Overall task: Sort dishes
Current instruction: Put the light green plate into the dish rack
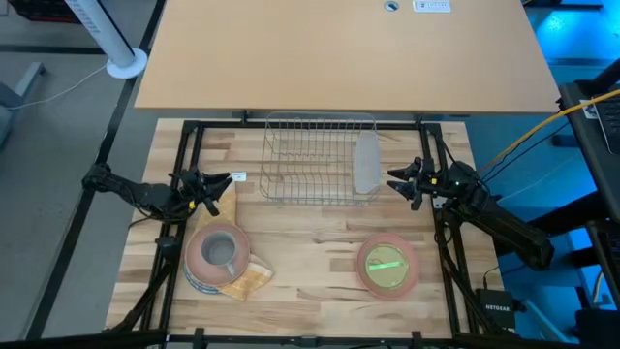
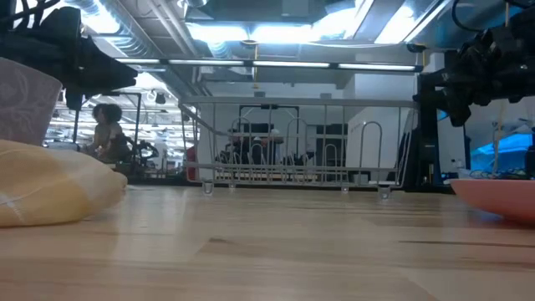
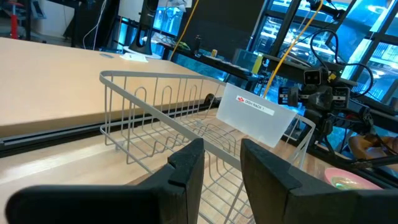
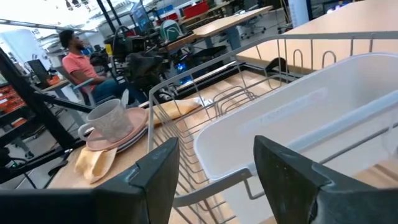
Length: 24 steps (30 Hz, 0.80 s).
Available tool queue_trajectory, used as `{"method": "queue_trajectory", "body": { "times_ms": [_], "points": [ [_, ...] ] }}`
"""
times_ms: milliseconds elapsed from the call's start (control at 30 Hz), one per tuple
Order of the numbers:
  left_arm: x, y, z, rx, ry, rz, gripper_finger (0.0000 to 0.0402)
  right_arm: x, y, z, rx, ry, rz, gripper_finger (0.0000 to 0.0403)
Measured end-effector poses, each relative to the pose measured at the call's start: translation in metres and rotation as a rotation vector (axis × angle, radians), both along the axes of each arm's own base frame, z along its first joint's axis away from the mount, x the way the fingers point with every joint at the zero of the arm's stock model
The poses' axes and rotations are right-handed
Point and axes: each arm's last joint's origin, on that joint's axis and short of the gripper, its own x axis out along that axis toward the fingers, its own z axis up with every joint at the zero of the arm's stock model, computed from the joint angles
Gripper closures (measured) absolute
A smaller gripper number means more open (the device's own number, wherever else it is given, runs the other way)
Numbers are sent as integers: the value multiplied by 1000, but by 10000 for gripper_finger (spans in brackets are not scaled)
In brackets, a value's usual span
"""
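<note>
Both grippers wait empty beside the rack, the left gripper at nine o'clock with a small finger gap, the right gripper at three o'clock with fingers wide, so the left should go slowly down to the grey mug at seven o'clock and pinch its rim.

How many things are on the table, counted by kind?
Mug: 1
Plate stacks: 2, left stack and right stack; single plates cannot be counted
Cloth: 1
Rack: 1
Total: 5

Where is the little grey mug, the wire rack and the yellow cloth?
grey mug (image 1: 221,251), high view, on its open top.
wire rack (image 1: 312,161), high view, on its wire floor.
yellow cloth (image 2: 50,191), low view, on its bulging side.
</note>
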Motion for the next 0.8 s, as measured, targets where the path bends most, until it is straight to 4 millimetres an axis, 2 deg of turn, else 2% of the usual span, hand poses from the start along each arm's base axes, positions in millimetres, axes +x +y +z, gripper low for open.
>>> {"method": "queue_trajectory", "body": {
  "times_ms": [200,400,600,800],
  "points": [
    [0,0,0,0,0,0,304,0,3,0,43,-10,86,191],
    [0,0,0,0,0,0,304,0,10,1,160,-16,324,191],
    [0,0,0,0,0,0,304,-1,15,6,333,-35,529,191],
    [0,0,0,0,-1,0,304,-2,18,16,505,-61,603,191]
  ]
}}
